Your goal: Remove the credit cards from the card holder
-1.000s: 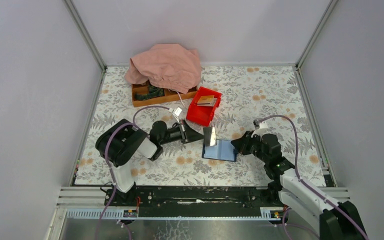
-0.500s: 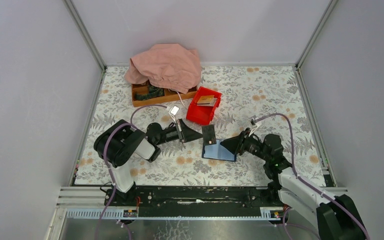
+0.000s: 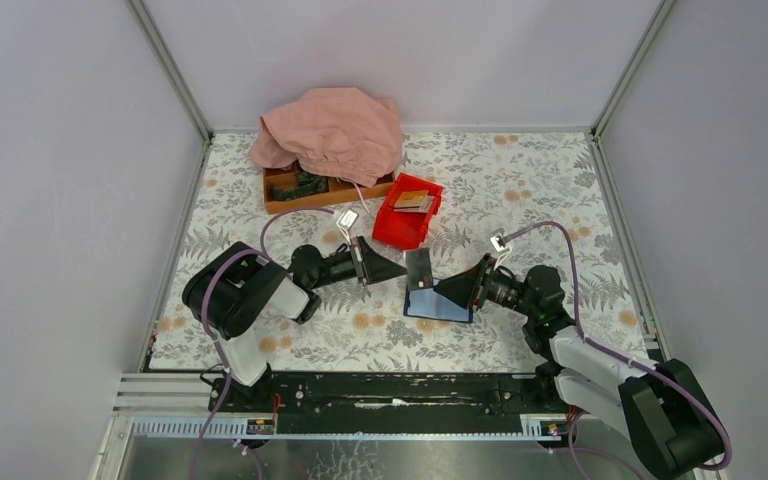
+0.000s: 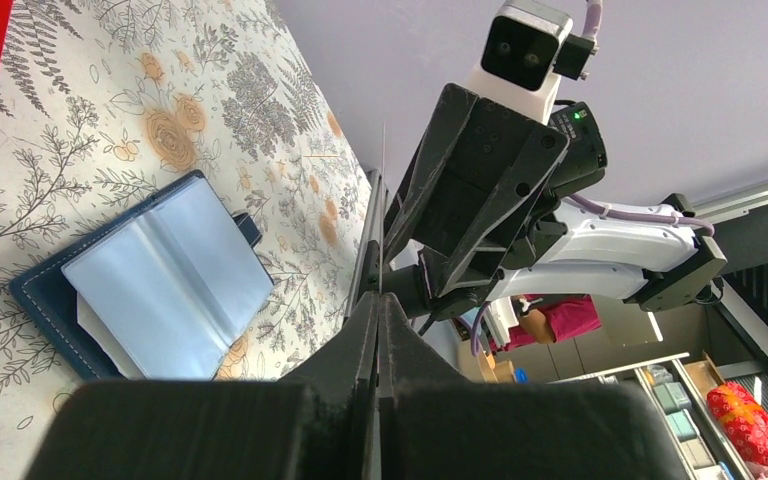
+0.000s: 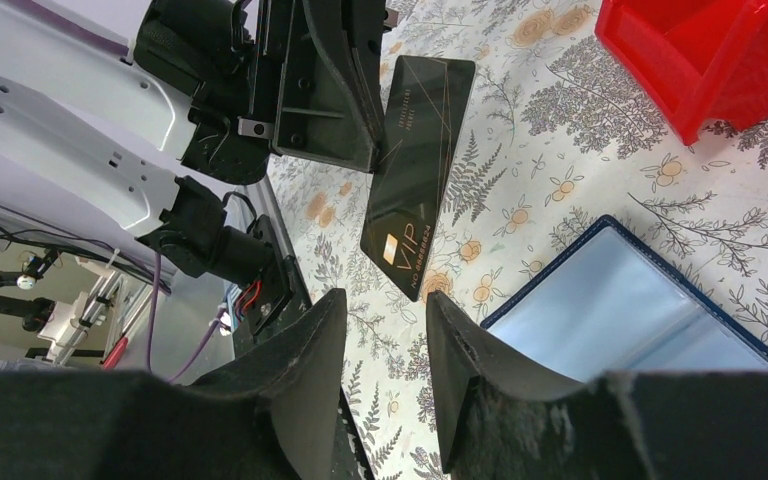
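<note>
The card holder (image 3: 440, 302) lies open on the flowered table, its light blue panels (image 5: 620, 310) facing up and its dark edges showing (image 4: 160, 280). My left gripper (image 3: 403, 270) is shut on a black credit card (image 3: 419, 268) with gold VIP lettering (image 5: 415, 215), held on edge above the holder's left end. The left wrist view shows this card only as a thin line (image 4: 383, 200) above the closed fingertips (image 4: 370, 305). My right gripper (image 3: 442, 290) is open with nothing between its fingers (image 5: 385, 297), well above the holder and pointing at the card.
A red bin (image 3: 407, 212) with a small flat tan thing inside stands just behind the card. Further back, a wooden tray (image 3: 300, 190) lies partly under a pink cloth (image 3: 330, 125). Walls enclose the table on three sides.
My right gripper has opened, and its wrist has turned and risen, now pointing left at the card. The left gripper has risen slightly, still holding the card.
</note>
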You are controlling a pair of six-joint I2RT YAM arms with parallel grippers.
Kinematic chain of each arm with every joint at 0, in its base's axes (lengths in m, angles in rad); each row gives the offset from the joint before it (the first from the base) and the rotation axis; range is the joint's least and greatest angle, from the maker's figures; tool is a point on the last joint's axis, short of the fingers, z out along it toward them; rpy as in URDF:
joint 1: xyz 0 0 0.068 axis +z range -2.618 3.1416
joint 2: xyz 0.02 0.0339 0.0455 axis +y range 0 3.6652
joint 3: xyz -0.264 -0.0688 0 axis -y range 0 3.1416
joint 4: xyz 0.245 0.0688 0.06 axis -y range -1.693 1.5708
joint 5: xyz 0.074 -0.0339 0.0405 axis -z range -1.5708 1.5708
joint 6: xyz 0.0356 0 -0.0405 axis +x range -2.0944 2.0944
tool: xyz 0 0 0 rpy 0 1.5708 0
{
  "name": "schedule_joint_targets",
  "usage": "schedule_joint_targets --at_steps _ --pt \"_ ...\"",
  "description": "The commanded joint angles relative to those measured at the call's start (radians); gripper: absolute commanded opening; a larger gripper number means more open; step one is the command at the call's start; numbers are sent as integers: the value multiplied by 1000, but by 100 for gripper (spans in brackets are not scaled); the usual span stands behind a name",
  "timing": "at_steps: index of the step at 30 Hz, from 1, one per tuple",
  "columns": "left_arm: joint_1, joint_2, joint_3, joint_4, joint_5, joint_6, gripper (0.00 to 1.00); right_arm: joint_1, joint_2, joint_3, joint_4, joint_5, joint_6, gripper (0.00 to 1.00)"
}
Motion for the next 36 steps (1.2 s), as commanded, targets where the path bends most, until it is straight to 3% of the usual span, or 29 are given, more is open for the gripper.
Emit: schedule_joint_targets --at_steps 1,18,23,28,33,36 --pt "-9 -20 25 78 22 -8 0 0 6 29 76 -29 2 42" --pt "-56 2 54 77 17 -28 0 1 44 33 77 -24 -16 36" --pt "-67 6 51 78 16 -25 0 2 45 32 75 -17 -23 26" --pt "-71 11 54 79 15 -25 0 1 45 27 74 -14 -23 0" --pt "-71 9 53 80 8 -20 2 1 35 25 68 -35 -27 0" --pt "-70 10 55 82 14 -13 15 0 24 26 56 -56 -33 0"
